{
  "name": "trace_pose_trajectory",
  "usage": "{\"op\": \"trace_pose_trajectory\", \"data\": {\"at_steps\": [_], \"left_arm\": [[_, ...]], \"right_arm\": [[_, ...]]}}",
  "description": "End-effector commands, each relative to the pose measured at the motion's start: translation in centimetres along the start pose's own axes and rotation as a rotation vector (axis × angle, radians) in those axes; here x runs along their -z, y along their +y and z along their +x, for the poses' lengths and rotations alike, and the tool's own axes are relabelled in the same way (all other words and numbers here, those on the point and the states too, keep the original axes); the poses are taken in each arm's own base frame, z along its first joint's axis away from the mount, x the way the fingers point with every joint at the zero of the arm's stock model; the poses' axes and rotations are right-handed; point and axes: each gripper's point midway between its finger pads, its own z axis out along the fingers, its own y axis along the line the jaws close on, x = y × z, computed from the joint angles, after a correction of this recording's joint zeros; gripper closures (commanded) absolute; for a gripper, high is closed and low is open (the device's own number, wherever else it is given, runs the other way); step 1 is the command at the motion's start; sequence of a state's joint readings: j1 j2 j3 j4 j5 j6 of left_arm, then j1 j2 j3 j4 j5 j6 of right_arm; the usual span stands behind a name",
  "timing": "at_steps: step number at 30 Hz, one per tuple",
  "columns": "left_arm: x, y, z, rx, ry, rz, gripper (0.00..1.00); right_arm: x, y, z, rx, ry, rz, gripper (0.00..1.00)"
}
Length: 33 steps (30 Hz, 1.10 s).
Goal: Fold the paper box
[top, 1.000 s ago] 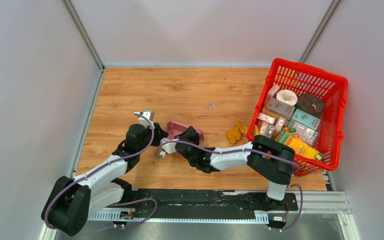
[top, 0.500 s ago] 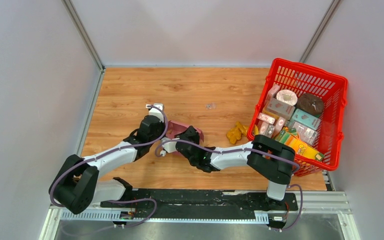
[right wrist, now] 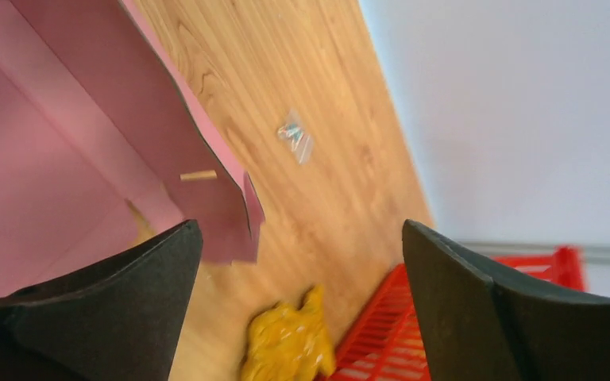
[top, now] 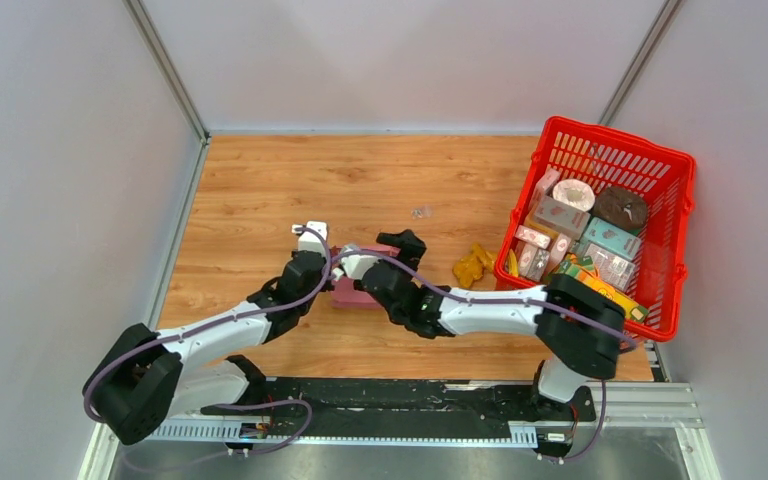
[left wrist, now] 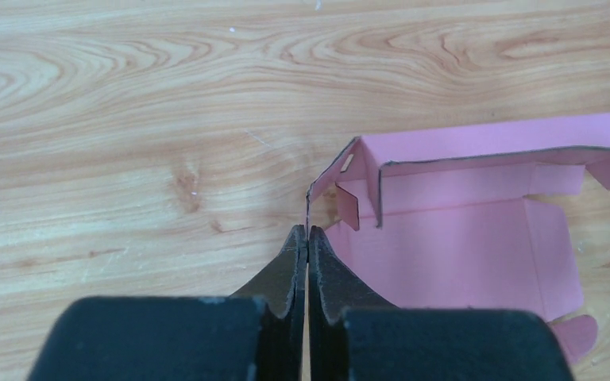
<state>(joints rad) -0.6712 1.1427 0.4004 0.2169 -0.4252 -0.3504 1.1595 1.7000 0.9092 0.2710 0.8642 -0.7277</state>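
Now the left claw (left wrist: 307, 238) pinches the left wall of the pink box (left wrist: 461, 246), mid-table (top: 260, 190); the right claw (right wrist: 300, 230) gapes wide beside its far-right flap. Best steady that wall upright while pushing the flap inward.

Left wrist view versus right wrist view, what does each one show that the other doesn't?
Only the left wrist view shows the left gripper shut on an upright edge of the paper box, plus the box's open inside with its flaps. Only the right wrist view shows the right gripper open, a small clear packet, a yellow object and the red basket. Both show the pink box and the wooden table.
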Motion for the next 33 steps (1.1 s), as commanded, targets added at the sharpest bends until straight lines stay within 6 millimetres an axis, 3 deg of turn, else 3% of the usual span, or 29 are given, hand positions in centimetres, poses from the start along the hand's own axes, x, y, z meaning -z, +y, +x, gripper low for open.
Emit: {"op": "trace_pose_trajectory", "data": {"at_steps": [1,2,5,7,9,11,14,15,18,21,23,27,29,31,33], "left_arm": [[0.6,1.0,-1.8,0.026,-0.092,-0.052,1.00],[0.7,1.2,-1.9,0.028,-0.097,-0.060,1.00],[0.8,1.1,-2.2,0.033,-0.105,-0.053,1.00],[0.7,1.0,-2.0,0.038,-0.100,-0.050,1.00],[0.4,1.0,-1.5,0.047,-0.089,-0.054,1.00],[0.3,1.0,-1.1,0.054,-0.082,-0.058,1.00],[0.0,0.8,-0.8,0.079,-0.077,-0.057,1.00],[-0.1,0.8,-0.5,0.081,-0.068,-0.057,1.00],[0.0,0.7,-0.5,0.091,-0.055,-0.061,1.00],[0.1,0.9,-0.5,0.110,-0.062,-0.066,1.00],[0.1,1.0,-0.3,0.114,-0.062,-0.071,1.00],[-0.1,0.8,-0.1,0.125,-0.058,-0.066,1.00],[-0.1,0.8,0.1,0.126,-0.052,-0.070,1.00],[0.0,0.9,0.0,0.129,-0.057,-0.068,1.00],[0.1,0.9,0.0,0.134,-0.063,-0.069,1.00]], "right_arm": [[3.4,-2.2,0.4,-0.454,0.043,-0.036,0.00],[4.0,-2.0,1.3,-0.461,0.073,-0.060,0.00],[6.1,-1.2,0.9,-0.655,0.081,-0.182,0.00],[7.2,-1.3,-0.7,-0.788,0.078,-0.276,0.00],[8.4,-0.5,-2.0,-1.026,0.163,-0.419,0.00],[9.0,-1.7,-4.5,-1.321,0.230,-0.490,0.00],[8.2,-2.6,-4.7,-1.680,0.358,-0.541,0.01],[7.7,-3.2,-5.2,-1.870,0.422,-0.570,0.02],[6.0,-4.2,-6.8,-2.083,0.424,-0.583,0.01],[4.3,-4.1,-8.4,-2.262,0.469,-0.574,0.03],[3.3,-4.0,-9.3,-2.340,0.481,-0.577,0.08],[0.9,-1.6,-9.6,-2.474,0.596,-0.537,0.17],[0.3,-1.4,-9.7,-2.558,0.609,-0.518,0.26],[-0.8,-1.6,-8.9,-2.594,0.573,-0.429,0.34],[-1.8,-1.3,-7.8,-2.590,0.581,-0.340,0.35]]}}
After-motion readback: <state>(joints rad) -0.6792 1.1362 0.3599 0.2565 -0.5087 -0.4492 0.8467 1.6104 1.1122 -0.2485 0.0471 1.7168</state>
